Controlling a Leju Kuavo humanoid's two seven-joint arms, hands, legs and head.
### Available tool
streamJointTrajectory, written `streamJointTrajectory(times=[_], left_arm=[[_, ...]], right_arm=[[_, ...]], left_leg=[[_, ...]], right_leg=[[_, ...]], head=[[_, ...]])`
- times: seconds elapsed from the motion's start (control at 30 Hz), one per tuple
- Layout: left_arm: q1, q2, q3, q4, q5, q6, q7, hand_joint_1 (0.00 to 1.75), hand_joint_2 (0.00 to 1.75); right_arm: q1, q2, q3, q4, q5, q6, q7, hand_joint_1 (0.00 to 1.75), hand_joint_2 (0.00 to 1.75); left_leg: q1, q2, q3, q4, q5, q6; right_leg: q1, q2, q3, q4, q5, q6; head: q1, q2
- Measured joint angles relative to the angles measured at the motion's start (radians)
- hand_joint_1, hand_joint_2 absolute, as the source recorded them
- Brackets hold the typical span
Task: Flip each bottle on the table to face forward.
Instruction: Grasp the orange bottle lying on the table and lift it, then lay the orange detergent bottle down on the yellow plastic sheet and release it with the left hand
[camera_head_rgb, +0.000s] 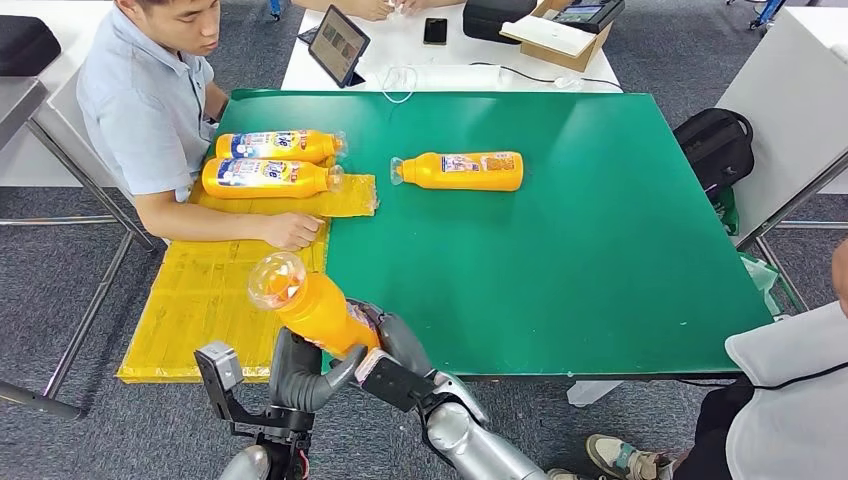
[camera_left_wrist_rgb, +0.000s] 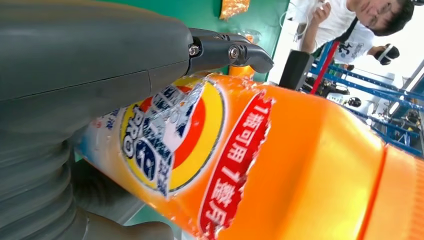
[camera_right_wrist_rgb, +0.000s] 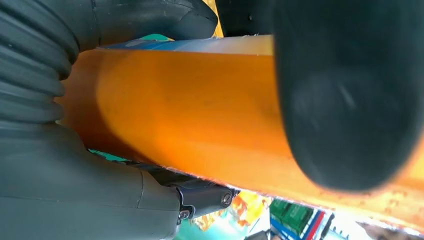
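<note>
Bright even light; blurred wrist close-ups

One orange bottle (camera_head_rgb: 318, 310) with a clear cap was tilted above the worktop's near edge, its label showing in the left wrist view. Two bottles (camera_head_rgb: 268, 176) lay label-up at the far left; another bottle (camera_head_rgb: 470, 171) lay mid-worktop.

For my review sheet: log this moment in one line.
held bottle: gripped by left hand and right hand, off table | lone bottle: lying on green mat
</note>
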Motion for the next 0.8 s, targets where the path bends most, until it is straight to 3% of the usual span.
streamJointTrajectory(times=[0.13,0.23,0.27,0.33,0.37,0.4,0.47,0.63,0.8], left_arm=[[0.009,0.004,0.009,-0.007,0.014,0.005,-0.011,0.05,1.75],[0.012,0.005,0.015,-0.008,0.028,0.011,0.000,1.35,1.75],[0.012,0.006,0.015,-0.008,0.034,0.015,0.013,1.74,1.75],[0.009,0.007,0.015,-0.003,0.059,0.021,0.048,1.75,1.75],[0.007,0.007,0.016,0.001,0.081,0.020,0.066,1.75,1.75],[0.003,0.006,0.019,0.005,0.110,0.014,0.084,1.75,1.75],[-0.004,0.006,0.027,0.008,0.166,-0.004,0.112,1.75,1.75],[-0.005,0.006,0.046,-0.011,0.230,-0.032,0.152,1.75,1.75],[0.003,0.009,0.068,-0.058,0.212,0.016,0.110,1.75,1.75]], right_arm=[[-0.020,0.019,0.034,0.046,0.010,-0.004,0.003,1.75,1.75],[-0.036,0.026,0.058,0.077,0.024,-0.027,-0.002,1.74,1.75],[-0.039,0.027,0.066,0.084,0.030,-0.041,-0.003,1.59,1.75],[-0.042,0.026,0.080,0.092,0.042,-0.072,-0.004,0.72,1.75],[-0.041,0.026,0.086,0.095,0.046,-0.084,-0.003,0.29,1.31],[-0.040,0.025,0.090,0.096,0.044,-0.092,-0.002,0.00,0.87],[-0.034,0.023,0.096,0.094,0.027,-0.097,0.001,0.00,0.00],[-0.008,0.020,0.097,0.063,-0.010,-0.160,-0.012,0.00,0.00],[0.066,-0.011,0.086,-0.073,-0.092,-0.238,-0.051,0.00,0.00]], left_leg=[[0.000,0.001,0.000,0.000,0.000,0.000],[0.000,0.001,0.000,0.000,0.000,0.000],[0.000,0.001,0.000,0.000,0.000,0.000],[0.000,0.001,0.000,0.000,0.000,0.000],[0.000,0.001,0.000,0.000,0.000,0.000],[0.000,0.001,0.000,0.000,0.000,0.000],[0.000,0.001,0.000,0.000,0.000,0.000],[0.000,0.000,0.000,0.000,0.000,0.000],[0.000,0.000,-0.001,0.000,0.000,0.000]], right_leg=[[0.000,0.000,-0.001,0.000,0.000,0.000],[0.000,0.000,-0.001,0.000,0.000,0.000],[0.000,0.000,-0.001,0.000,0.000,0.000],[0.000,0.000,-0.001,0.000,0.000,0.000],[0.000,0.000,-0.001,0.000,0.000,0.000],[0.000,0.000,-0.001,0.000,0.000,0.000],[0.000,0.000,-0.001,0.000,0.000,0.000],[0.000,0.000,-0.001,0.000,0.000,0.000],[0.000,0.000,-0.001,0.000,0.000,0.000]], head=[[0.000,0.000],[0.000,0.000],[0.000,0.000],[0.000,0.000],[0.000,0.000],[0.000,0.000],[0.000,0.000],[0.000,0.000],[0.000,0.000]])
